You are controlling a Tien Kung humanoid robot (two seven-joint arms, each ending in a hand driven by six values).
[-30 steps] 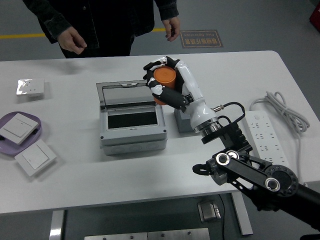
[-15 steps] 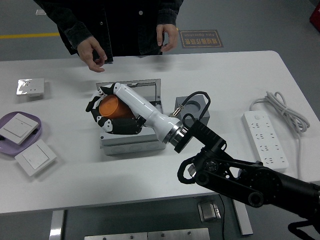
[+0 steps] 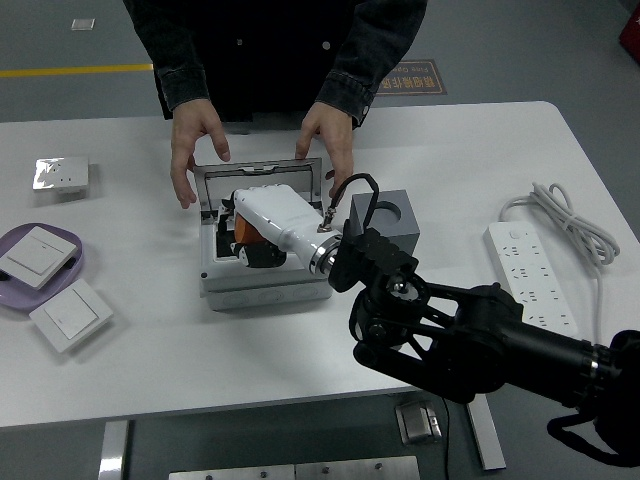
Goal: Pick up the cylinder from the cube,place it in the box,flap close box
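Note:
My right hand [image 3: 243, 238] reaches down into the grey box [image 3: 262, 286], its fingers curled around the orange cylinder [image 3: 245, 231], which shows only as a small orange patch under the white palm. The box's lid [image 3: 262, 173] stands open at the back. The grey cube [image 3: 388, 217] stands just right of the box with nothing on top. A person at the far side holds both hands on the box: one hand [image 3: 192, 145] at the lid's left corner, the other hand [image 3: 325, 135] at its right corner. My left arm is not visible.
A white power strip [image 3: 530, 276] with its coiled cable [image 3: 565, 220] lies at the right. At the left are a purple dish [image 3: 72, 270] holding a wall switch [image 3: 35, 254], a second switch [image 3: 70, 314] in front of it, and a small socket plate [image 3: 62, 174] farther back.
My right hand has carried the cylinder from above the cube leftwards and lowered it into the box. The person has leaned in and put both hands on the lid's corners.

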